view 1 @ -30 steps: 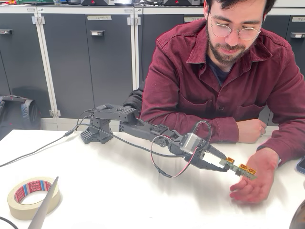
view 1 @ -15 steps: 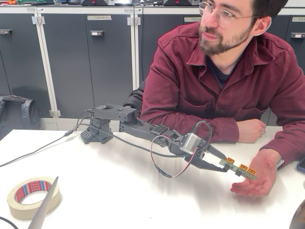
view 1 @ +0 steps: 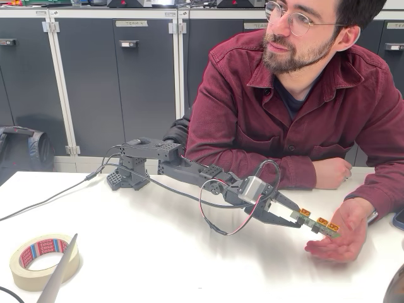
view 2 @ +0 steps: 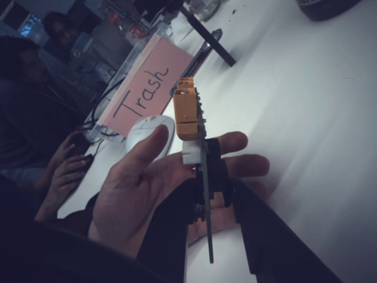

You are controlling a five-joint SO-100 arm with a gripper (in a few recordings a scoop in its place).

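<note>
Above a person's open palm (view 1: 339, 238), tool (view 1: 295, 216) clamped on thin green circuit board with orange connectors (view 1: 320, 223). Probably light, stiff, fragile. Best gripped by bare edges.

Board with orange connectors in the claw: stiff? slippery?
Probably stiff: the board juts past the claw without sagging. Likely light, since a pinch at one end carries it. It could pivot in the grip, as the orange connectors sit beyond the claw, over the person's hand.
</note>
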